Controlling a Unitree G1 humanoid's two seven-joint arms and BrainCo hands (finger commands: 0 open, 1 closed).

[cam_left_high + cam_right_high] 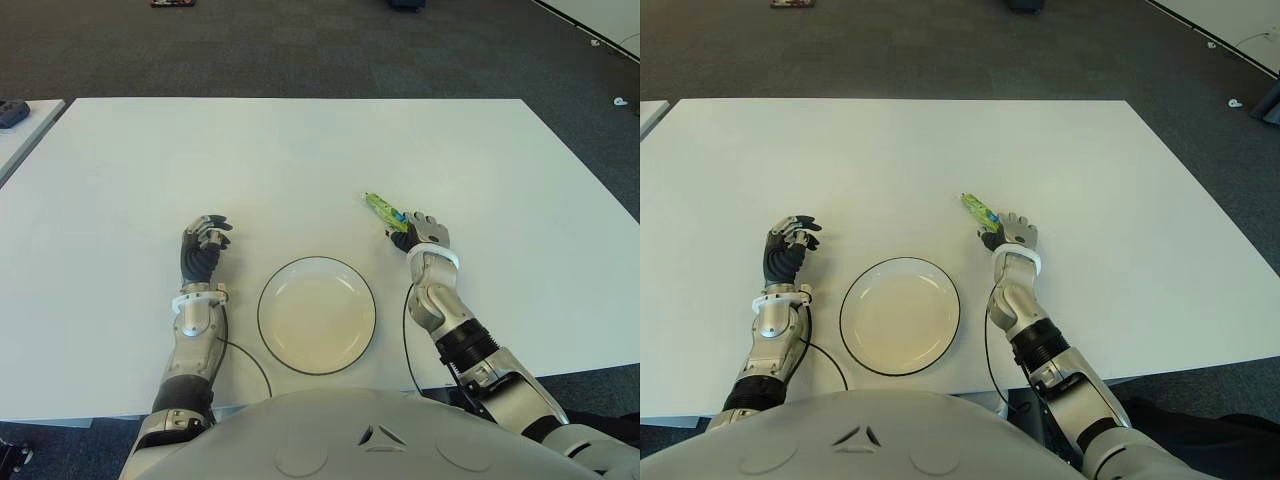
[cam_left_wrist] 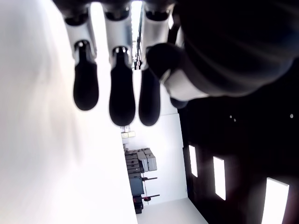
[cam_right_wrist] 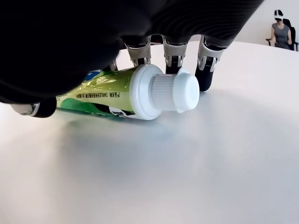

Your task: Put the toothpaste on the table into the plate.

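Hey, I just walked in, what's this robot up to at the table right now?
The robot's right hand is over a green toothpaste tube with a white cap that lies on the white table, fingers reaching down behind the tube; a closed grasp isn't clear. The round white plate with a dark rim sits in front of the robot, with nothing in it. The left hand shows idle left of the plate, holding nothing.

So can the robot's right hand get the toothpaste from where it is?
Probably yes. The right hand is already over the toothpaste tube, its fingers arched behind it on the white table, with nothing between them. A firm grip isn't visible yet.
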